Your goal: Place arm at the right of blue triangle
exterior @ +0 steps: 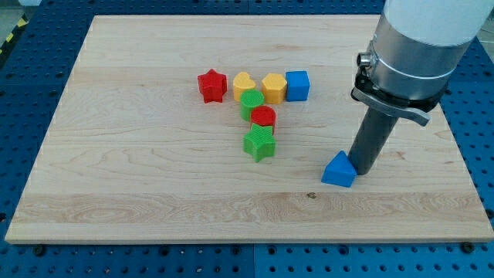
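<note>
The blue triangle [338, 170] lies on the wooden board [139, 177] at the lower right of the view. My tip [362, 169] rests on the board just to the triangle's right, touching or almost touching its right edge. The dark rod rises from there to the grey arm body [413, 46] at the view's top right.
A cluster sits left of the tip at the board's centre: a red star [211, 85], a yellow heart [244, 83], a yellow hexagon [273, 87], a blue cube [297, 85], a green block [251, 103], a red block [263, 118] and a green star [259, 143].
</note>
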{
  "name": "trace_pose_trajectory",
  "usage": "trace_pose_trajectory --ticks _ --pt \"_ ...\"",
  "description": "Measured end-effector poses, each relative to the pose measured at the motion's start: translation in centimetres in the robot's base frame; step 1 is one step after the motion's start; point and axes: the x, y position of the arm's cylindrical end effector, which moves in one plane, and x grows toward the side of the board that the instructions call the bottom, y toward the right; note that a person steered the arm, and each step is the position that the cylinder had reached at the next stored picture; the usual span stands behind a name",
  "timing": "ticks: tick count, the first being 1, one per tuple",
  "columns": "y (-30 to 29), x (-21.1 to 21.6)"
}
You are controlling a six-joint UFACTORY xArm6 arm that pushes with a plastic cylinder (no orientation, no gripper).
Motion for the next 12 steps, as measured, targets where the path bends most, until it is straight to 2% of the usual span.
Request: trace_pose_trajectory --ticks 5,7,9,12 --pt "1.8 2.0" --pt "0.8 4.8" --pt "3.7 3.2" --pt "1.1 0.8"
